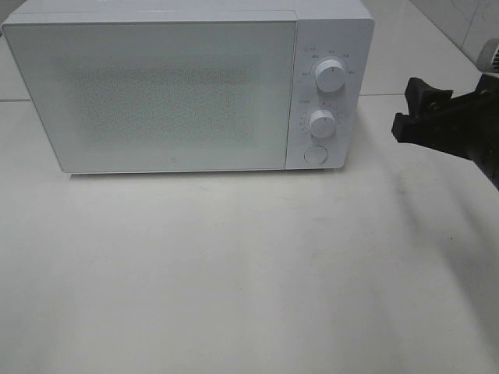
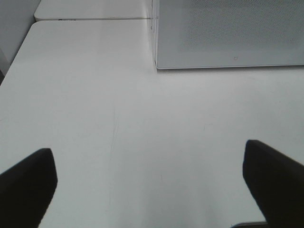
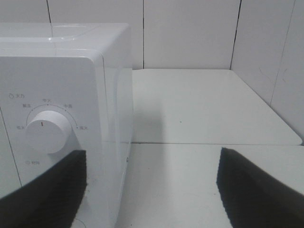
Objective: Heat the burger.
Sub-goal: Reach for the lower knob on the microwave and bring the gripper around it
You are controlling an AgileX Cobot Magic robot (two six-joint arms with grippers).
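Note:
The burger is out of view in every frame. A white microwave (image 1: 156,93) stands at the back of the table with its door shut, and the frosted door hides the inside. Its panel carries an upper knob (image 1: 330,75), a lower knob (image 1: 321,122) and a round button (image 1: 315,153). My right gripper (image 1: 412,109) hovers to the right of the panel, open and empty. In the right wrist view, the right gripper (image 3: 152,190) faces the space to the right of the microwave, with the upper knob (image 3: 47,130) off to the left. My left gripper (image 2: 152,185) is open above bare table in front of the microwave's corner (image 2: 156,57).
The white table (image 1: 234,265) runs from the microwave to the near edge. A second table surface (image 3: 204,104) adjoins behind, to the microwave's right. A tiled wall (image 3: 190,33) rises behind it.

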